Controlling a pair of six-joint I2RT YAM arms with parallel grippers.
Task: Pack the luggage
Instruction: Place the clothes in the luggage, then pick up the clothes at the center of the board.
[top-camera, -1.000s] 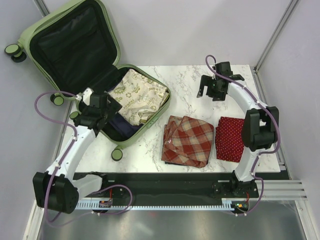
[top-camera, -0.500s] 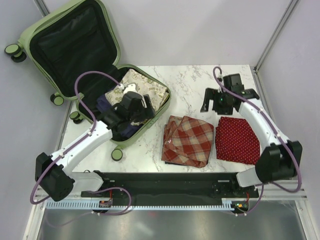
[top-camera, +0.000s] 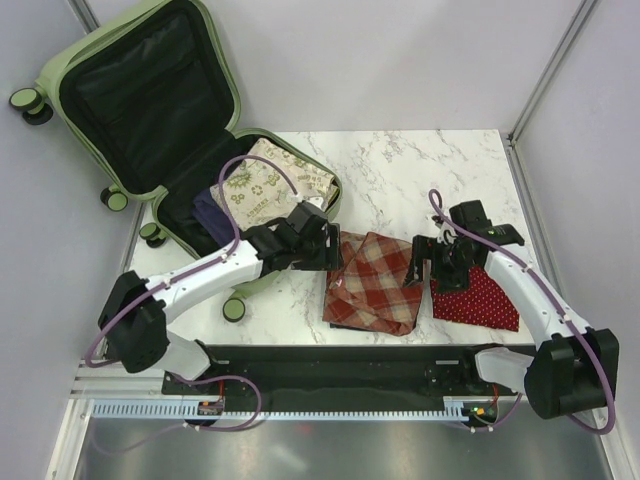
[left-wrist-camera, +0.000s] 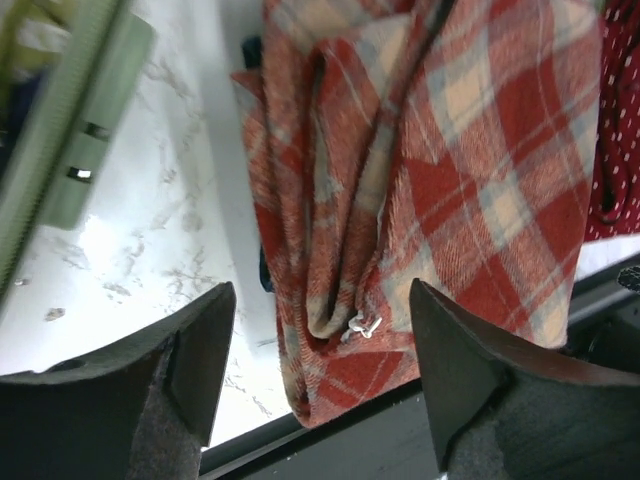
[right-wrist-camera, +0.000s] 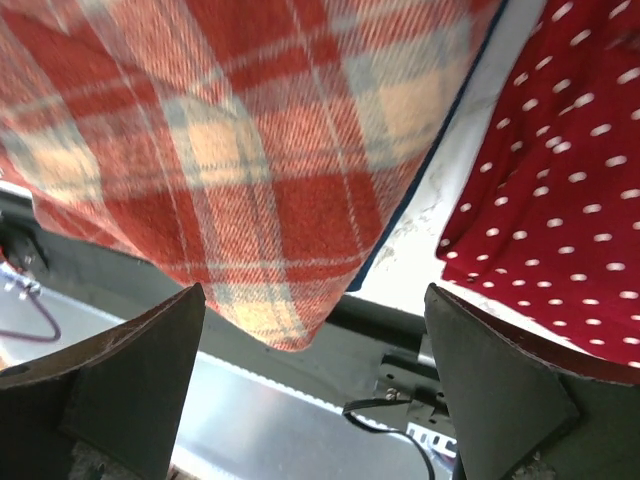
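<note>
left gripper (left-wrist-camera: 320, 295) now off luggage (top-camera: 140, 90), right gripper (right-wrist-camera: 315, 295) nearer, both over plaid cloth (top-camera: 375, 285) (wide open, empty)

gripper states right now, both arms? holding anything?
Left gripper: open, empty, over the plaid cloth.
Right gripper: open, empty, above the plaid cloth's edge, beside the red dotted cloth.

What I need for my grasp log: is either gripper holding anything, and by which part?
Nothing is held. The left gripper and the right gripper are both open, jaws apart over the plaid cloth, neither closed on it.
</note>
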